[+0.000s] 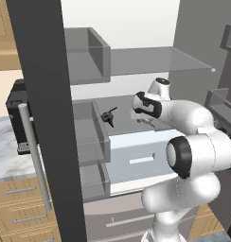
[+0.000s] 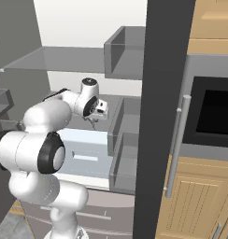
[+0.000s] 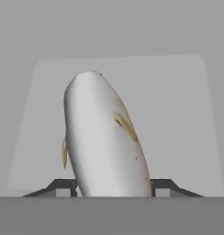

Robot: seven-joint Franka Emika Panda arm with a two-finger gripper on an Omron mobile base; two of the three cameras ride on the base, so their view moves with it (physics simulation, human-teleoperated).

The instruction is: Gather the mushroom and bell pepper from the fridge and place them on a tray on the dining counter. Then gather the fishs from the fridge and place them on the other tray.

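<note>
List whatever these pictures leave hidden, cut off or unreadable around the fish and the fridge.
- Fish: in the hand view its lower end is cut off by the bottom edge, so its full length is unknown.
- Pincer: its fingertips sit either side of the fish; actual contact can't be judged.
- Fridge interior: in the left base view the dark door and the arm hide much of the shelves.
- Small dark item on the shelf: too small to identify.

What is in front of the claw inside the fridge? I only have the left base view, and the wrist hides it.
Observer: A pale silvery fish, straight ahead of the claw in the hand view.
Operator: Is it between the fingertips?
Observer: Yes, one fingertip close at each flank; pressing or not, I cannot tell.
Operator: How does it lie?
Observer: Lengthwise, running away from the claw, with yellowish fins.
</note>
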